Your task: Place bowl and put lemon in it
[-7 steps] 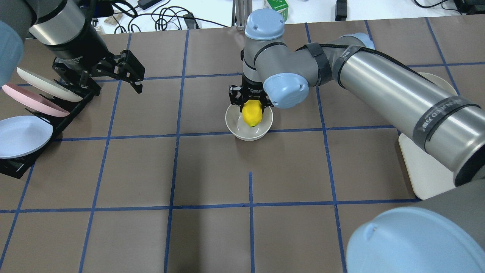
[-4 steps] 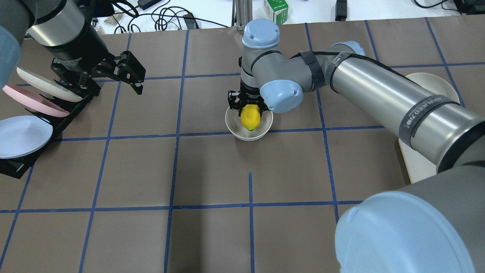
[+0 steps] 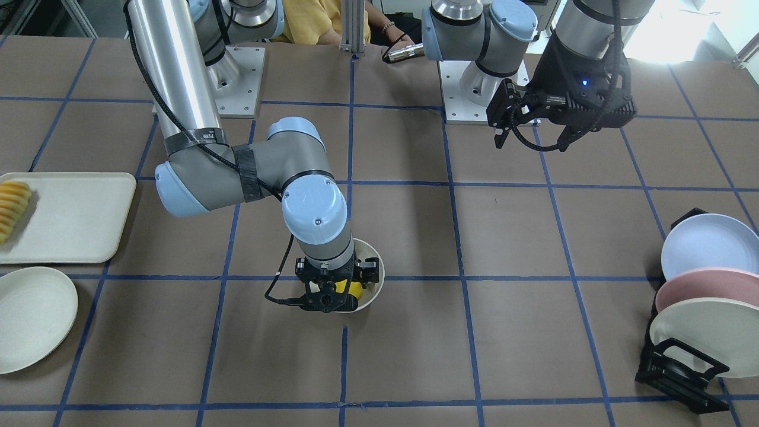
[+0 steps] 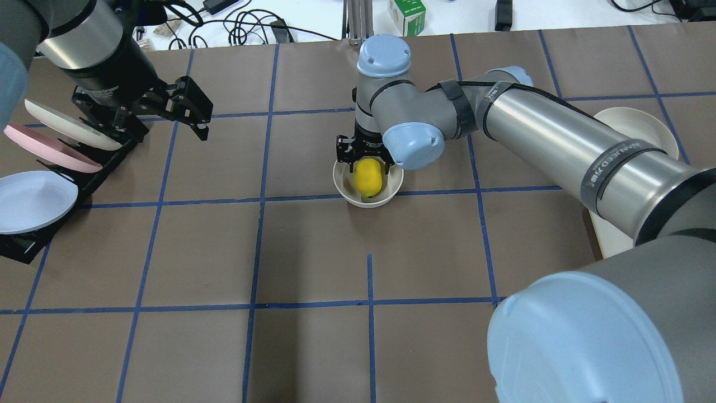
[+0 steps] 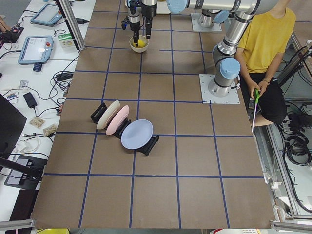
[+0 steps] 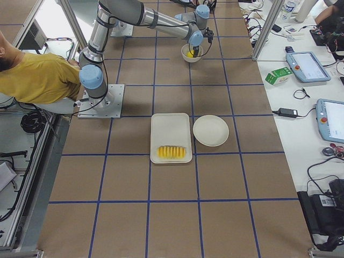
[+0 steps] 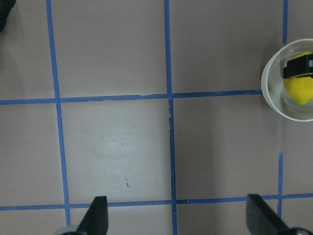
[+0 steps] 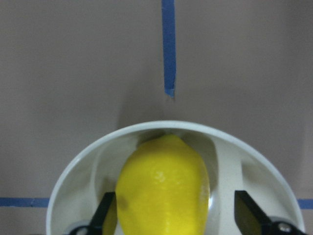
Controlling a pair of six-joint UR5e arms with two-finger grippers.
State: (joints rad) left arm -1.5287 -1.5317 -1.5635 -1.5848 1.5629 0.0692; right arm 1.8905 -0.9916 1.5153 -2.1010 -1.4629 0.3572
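The off-white bowl (image 4: 342, 187) stands on the table near its middle. The yellow lemon (image 4: 367, 176) lies inside it. My right gripper (image 4: 366, 161) reaches straight down into the bowl around the lemon. In the right wrist view the fingers (image 8: 244, 215) stand spread on both sides of the lemon (image 8: 164, 181), with a gap on one side, inside the bowl's rim (image 8: 88, 161). My left gripper (image 4: 165, 124) hangs open and empty above the table, well to the left of the bowl, beside the plate rack. Its wrist view shows the bowl (image 7: 268, 93) at the right edge.
A black rack (image 3: 676, 367) holds blue, pink and off-white plates (image 3: 705, 243) at the table's left end. A white tray (image 3: 71, 213) with a ridged bread roll and a flat off-white plate (image 3: 29, 317) lie at the right end.
My right gripper has lowered the lemon into the bowl and its fingers now stand apart from it. The left gripper has barely moved.
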